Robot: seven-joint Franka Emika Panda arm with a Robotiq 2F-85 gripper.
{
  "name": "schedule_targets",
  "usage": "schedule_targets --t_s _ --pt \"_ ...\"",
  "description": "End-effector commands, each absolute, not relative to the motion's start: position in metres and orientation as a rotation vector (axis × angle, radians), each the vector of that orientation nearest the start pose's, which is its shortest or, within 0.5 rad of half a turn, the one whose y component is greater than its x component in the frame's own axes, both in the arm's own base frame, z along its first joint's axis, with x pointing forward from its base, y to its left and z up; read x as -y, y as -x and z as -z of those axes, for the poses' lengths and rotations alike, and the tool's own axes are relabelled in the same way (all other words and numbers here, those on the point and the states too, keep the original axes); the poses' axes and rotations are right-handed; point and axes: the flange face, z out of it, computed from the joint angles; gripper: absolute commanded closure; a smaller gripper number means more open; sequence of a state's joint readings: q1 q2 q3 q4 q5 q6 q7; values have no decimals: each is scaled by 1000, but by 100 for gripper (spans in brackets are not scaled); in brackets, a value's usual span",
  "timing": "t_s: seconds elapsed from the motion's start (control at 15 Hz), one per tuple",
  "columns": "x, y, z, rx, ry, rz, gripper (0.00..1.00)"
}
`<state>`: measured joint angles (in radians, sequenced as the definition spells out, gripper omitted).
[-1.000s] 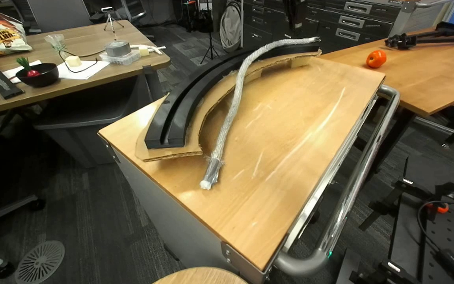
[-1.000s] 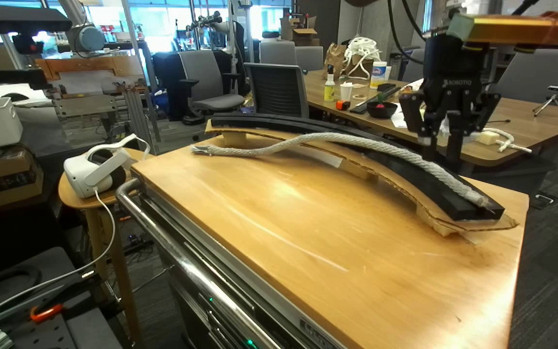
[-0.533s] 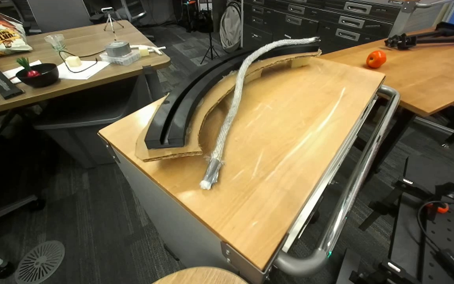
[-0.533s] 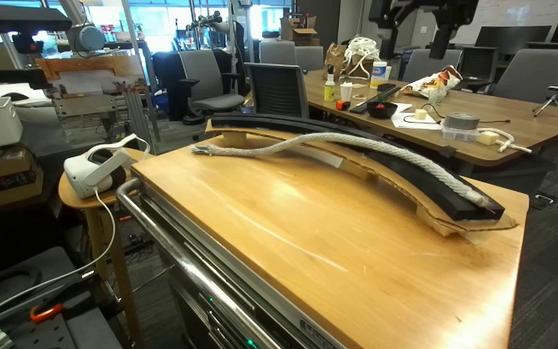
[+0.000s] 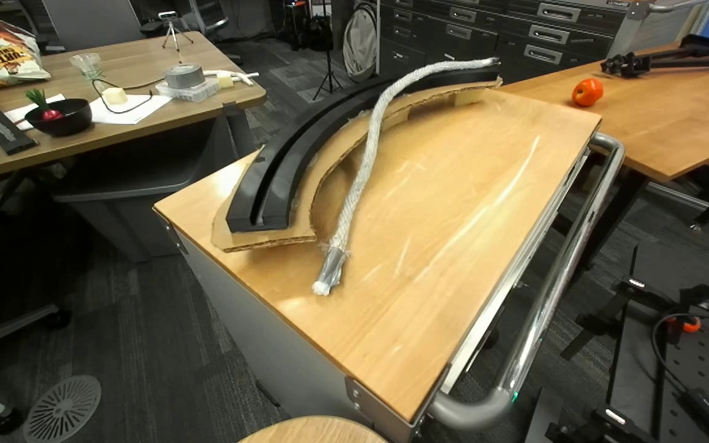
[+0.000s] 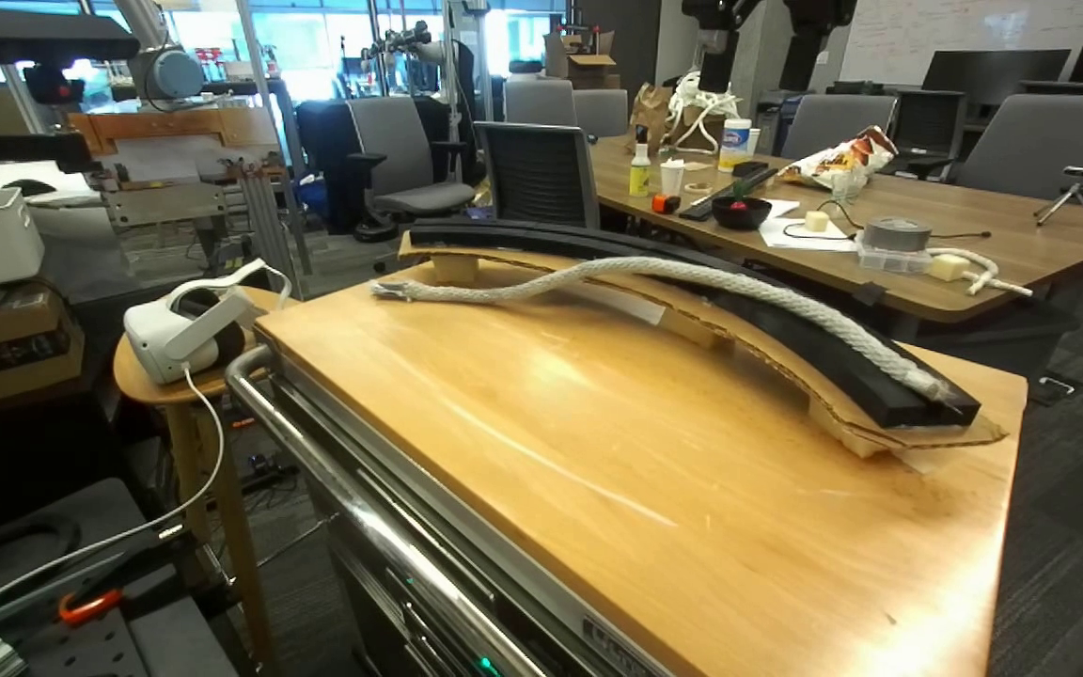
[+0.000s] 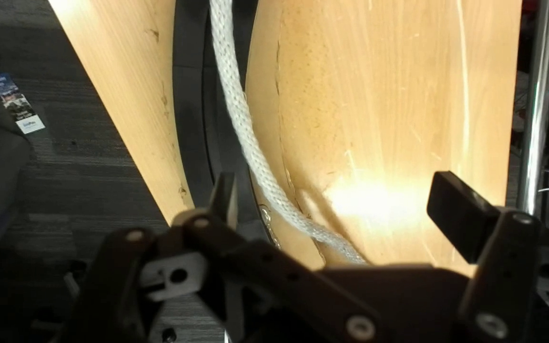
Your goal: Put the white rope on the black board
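Gripper [image 7: 336,200] now higher, jaws spread wider; white rope [image 5: 362,175], black board [image 5: 330,117] unmoved.

In an exterior view, we see the gripper [image 6: 756,81], its jaws parted. Below it, the white rope [image 6: 664,269] lies partly on the black board [image 6: 795,340], one end resting on the tabletop [image 6: 711,470].

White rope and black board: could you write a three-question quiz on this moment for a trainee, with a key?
1. True or false: in the wrist view, the pincer stands open.
2. The silver end of the rope rests on: a) the black bowl; b) the tabletop; c) the chips bag.
3. Does the rope's whole length lie on the black board?

Key: 1 true; 2 b; 3 no, it bends off the board toward its silver end.
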<state>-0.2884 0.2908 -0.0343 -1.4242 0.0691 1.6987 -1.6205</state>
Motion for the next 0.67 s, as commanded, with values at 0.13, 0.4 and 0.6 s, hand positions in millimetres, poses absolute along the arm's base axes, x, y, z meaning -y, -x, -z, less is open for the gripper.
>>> schedule_targets --t_s 0.13,0.4,0.6 --pt "182 -616 -529 1971 2524 76 0" --pt "149 -606 -500 2193 2474 147 0" --pt "122 -585 -468 2385 2319 69 0"
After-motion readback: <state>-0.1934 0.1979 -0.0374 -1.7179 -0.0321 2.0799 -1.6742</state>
